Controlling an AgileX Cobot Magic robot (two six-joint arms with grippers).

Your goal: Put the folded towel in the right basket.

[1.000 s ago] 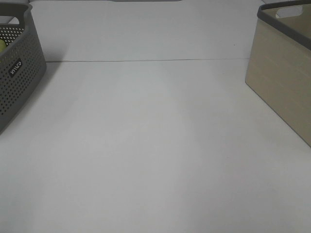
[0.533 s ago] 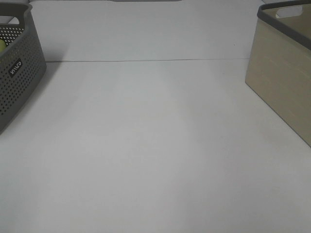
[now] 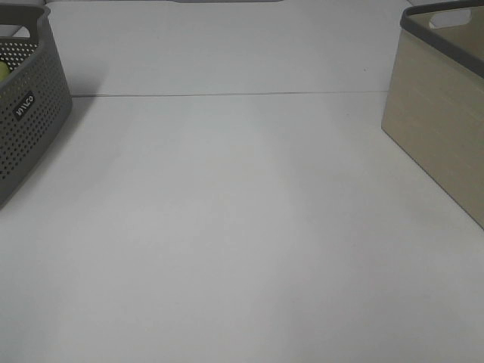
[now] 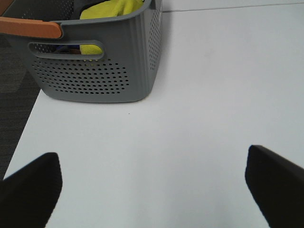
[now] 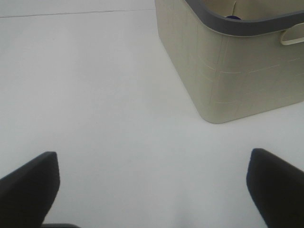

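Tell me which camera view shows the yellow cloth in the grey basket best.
The left wrist view: the yellow cloth bulges over the grey basket's rim and shows through its handle slot. The exterior high view shows only a yellow sliver at its edge. The right wrist view shows only the beige basket.

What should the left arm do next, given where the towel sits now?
Probably reach the open left gripper toward the gray basket and down onto the yellow towel bunched inside it. Neither gripper holds anything, and the beige basket stands apart on the white table.
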